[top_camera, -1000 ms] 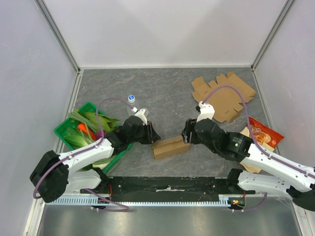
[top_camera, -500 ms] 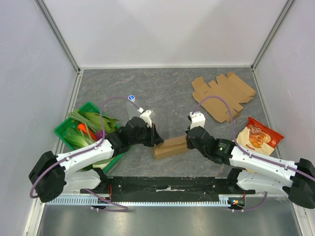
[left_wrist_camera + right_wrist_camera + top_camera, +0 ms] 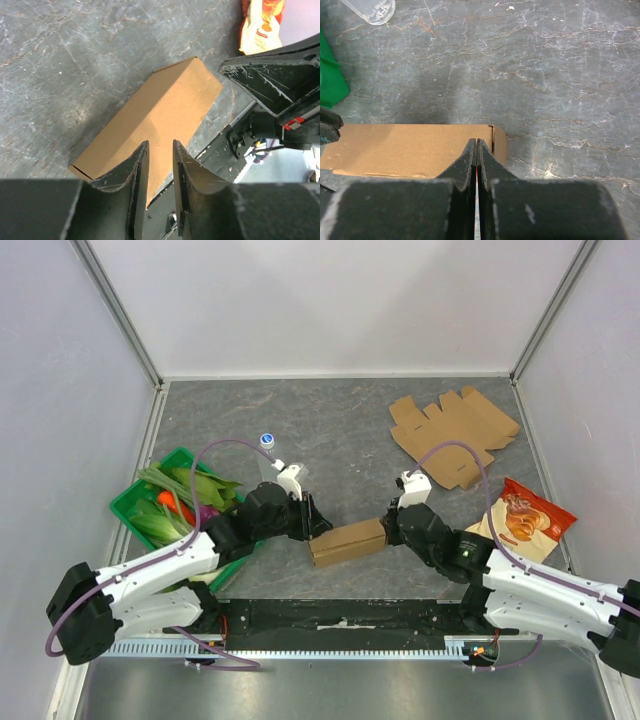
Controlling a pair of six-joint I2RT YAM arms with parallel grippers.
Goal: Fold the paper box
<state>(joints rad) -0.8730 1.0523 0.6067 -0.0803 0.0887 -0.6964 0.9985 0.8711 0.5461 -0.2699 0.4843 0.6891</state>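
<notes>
Lying on the grey stone-patterned tabletop, toward 6 o'clock from its middle, the closed brown cardboard box stretches lengthwise between the two arms. The left tool sits at the box's 9 o'clock end. In the wrist view its two dark fingers stand slightly parted over the cardboard with nothing between them, so it is released. The right tool meets the box's 3 o'clock end. Its fingers are clenched flat against each other, their tips over that end's top edge, grasping nothing. A flat, unfolded brown cardboard blank lies at 1 o'clock on the tabletop. A green plastic tray of leafy vegetables sits at 9 o'clock, a small clear bottle with a blue cap stands at 11 o'clock from the box, and an orange-red snack bag lies at 3 o'clock.
</notes>
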